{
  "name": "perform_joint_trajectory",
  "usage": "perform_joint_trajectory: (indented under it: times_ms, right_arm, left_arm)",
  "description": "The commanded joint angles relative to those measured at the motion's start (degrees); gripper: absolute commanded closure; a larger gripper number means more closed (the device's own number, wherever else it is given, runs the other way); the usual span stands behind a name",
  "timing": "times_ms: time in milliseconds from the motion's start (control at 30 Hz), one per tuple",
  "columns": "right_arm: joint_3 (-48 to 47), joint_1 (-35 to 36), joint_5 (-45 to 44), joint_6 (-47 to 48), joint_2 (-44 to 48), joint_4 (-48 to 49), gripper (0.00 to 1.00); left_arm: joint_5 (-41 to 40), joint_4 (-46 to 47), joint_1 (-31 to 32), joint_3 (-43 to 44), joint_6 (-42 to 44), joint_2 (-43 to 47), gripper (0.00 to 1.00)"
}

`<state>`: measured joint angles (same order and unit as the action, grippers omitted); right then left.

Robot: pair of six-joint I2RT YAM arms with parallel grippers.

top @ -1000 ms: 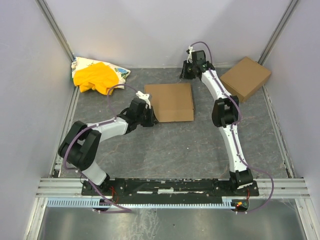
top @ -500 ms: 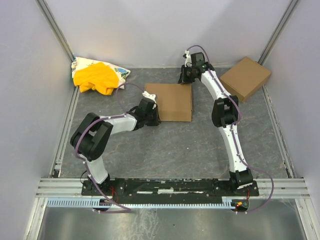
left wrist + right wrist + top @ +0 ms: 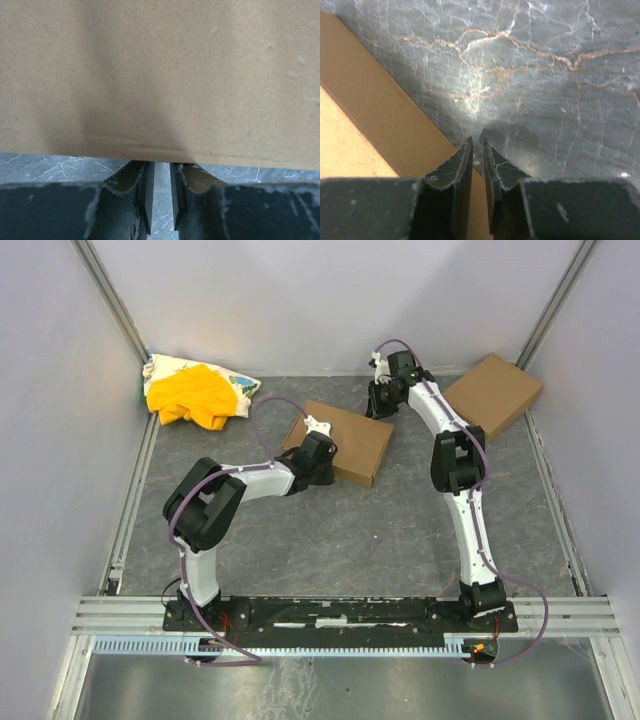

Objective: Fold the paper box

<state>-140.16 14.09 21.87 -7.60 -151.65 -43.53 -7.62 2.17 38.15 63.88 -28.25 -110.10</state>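
Cardboard paper box [image 3: 340, 441] is flanked by both outstretched arms, fingers nearly closed, gripping nothing.

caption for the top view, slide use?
Left pincer and right pincer at opposite edges of the skewed paper box.

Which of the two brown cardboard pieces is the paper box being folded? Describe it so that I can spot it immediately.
Start from the grey marbled table and look near its middle, between the two arms. The paper box lies there, thin, flat and skewed, with the left gripper at its near-left edge and the right gripper at its far-right corner. The other brown box is thicker and sits untouched in the far right corner.
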Motion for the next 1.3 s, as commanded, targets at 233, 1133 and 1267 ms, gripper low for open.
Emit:
perform_joint_trajectory:
  times_ms: [233,1133,1267]
  right_arm:
    - [4.0,4.9,6.9,6.3,5.4,-10.1,0.77]
    - [36.4,3.6,-5.9,-5.4,37.2,18.7,0.33]
    - [44.1,3.2,-8.7,-6.4,45.8,17.6,0.27]
  left_arm:
    - [-4.7,8.2,7.8,1.6,-2.5,0.4,0.74]
    - [-7.0,4.5,11.1,-7.2,2.3,33.4,0.0]
    - [-11.7,-0.4,11.1,-9.9,4.5,45.3,0.01]
